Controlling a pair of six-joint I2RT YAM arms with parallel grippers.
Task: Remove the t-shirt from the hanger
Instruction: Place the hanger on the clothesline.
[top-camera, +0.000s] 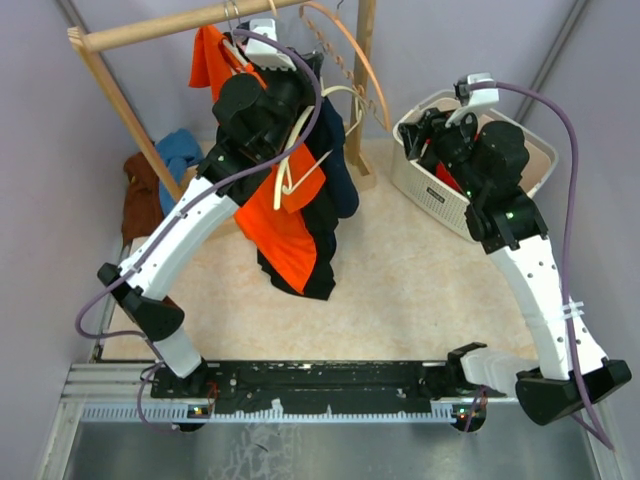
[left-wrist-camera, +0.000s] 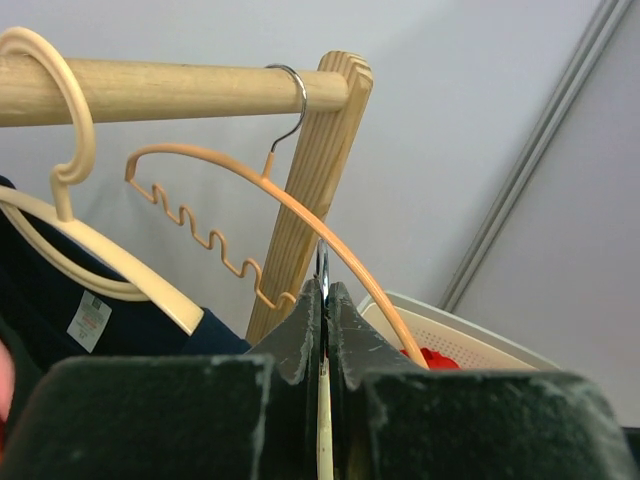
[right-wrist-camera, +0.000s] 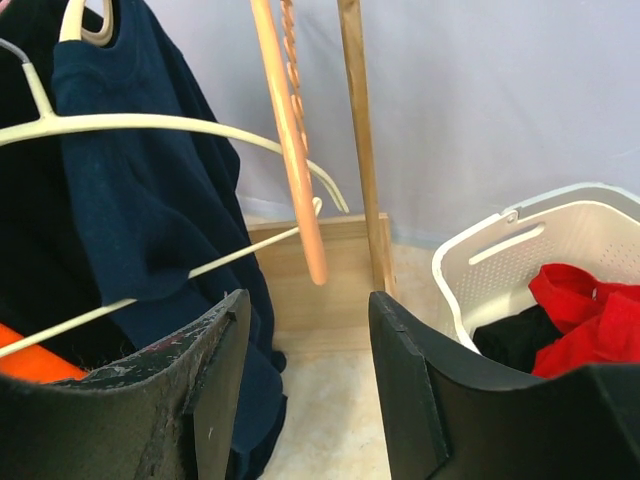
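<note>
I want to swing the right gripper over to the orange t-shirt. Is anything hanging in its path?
Yes. A navy shirt hangs between the right gripper and the orange t-shirt. The bare arm of a cream hanger and an empty orange hanger also cross in front. From the right wrist, only a corner of the t-shirt shows.

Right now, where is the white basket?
In the top view, the basket sits at the right of the table, just right of the rack's post, with red clothes inside.
</note>
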